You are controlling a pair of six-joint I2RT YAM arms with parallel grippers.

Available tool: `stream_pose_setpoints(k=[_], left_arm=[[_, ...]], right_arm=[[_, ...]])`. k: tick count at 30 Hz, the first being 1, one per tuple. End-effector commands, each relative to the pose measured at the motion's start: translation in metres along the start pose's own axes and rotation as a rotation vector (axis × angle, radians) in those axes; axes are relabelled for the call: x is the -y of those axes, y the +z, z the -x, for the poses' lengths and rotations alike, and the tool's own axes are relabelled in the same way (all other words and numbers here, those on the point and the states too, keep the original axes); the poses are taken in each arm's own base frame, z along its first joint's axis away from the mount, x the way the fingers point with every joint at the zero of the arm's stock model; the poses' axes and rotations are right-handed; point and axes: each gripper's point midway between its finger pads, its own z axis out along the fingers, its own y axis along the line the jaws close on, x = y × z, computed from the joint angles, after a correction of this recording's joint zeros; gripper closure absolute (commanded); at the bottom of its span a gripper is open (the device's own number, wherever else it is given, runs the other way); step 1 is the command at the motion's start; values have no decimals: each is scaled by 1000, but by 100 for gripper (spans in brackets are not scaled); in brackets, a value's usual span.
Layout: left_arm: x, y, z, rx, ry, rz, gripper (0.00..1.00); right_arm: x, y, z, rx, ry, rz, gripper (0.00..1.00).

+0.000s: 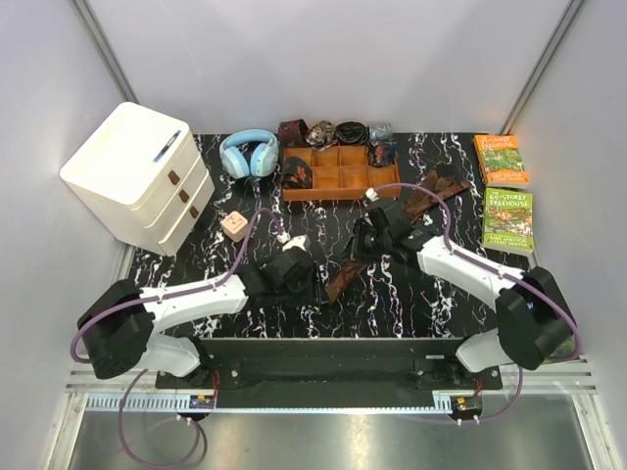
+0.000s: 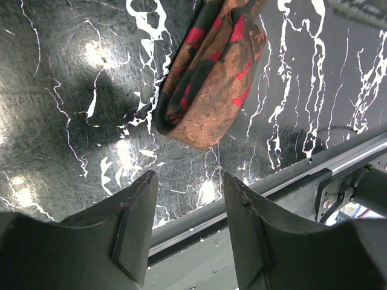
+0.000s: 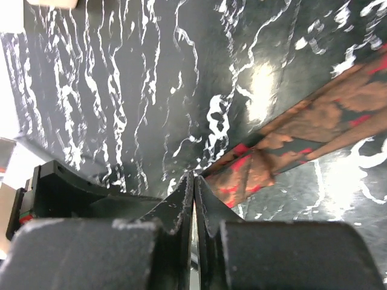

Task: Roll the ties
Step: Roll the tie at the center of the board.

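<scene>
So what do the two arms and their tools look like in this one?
Both the left arm and right arm have white link shells with black joint housings. A thin purple cable loops along each. The left tool and right tool each carry two matte black wedge-shaped fingers with scuffed, greyish edges.

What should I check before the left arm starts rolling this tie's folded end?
1. Left gripper open: ok.
2. Folded end of the tie ahead of its fingers, not between them: ok.
3. Right gripper shut: ok.
4. Right gripper pinning the tie: cannot tell.
5. Rest of the tie straight: cannot tell, right arm covers part.
6. Empty compartment in the wooden tray: ok.
</scene>
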Motion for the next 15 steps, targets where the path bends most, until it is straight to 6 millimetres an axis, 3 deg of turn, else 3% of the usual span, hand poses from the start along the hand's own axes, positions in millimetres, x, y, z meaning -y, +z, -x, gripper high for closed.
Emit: stream_pose_setpoints(k=[1,15], left_arm=[[7,2,9,60,-20,-20,49],[8,10,13,96,-65,2,46]], right_arm=[[4,13,-27,-122,70,32,93],[38,56,-47,-191,110,-65,97]])
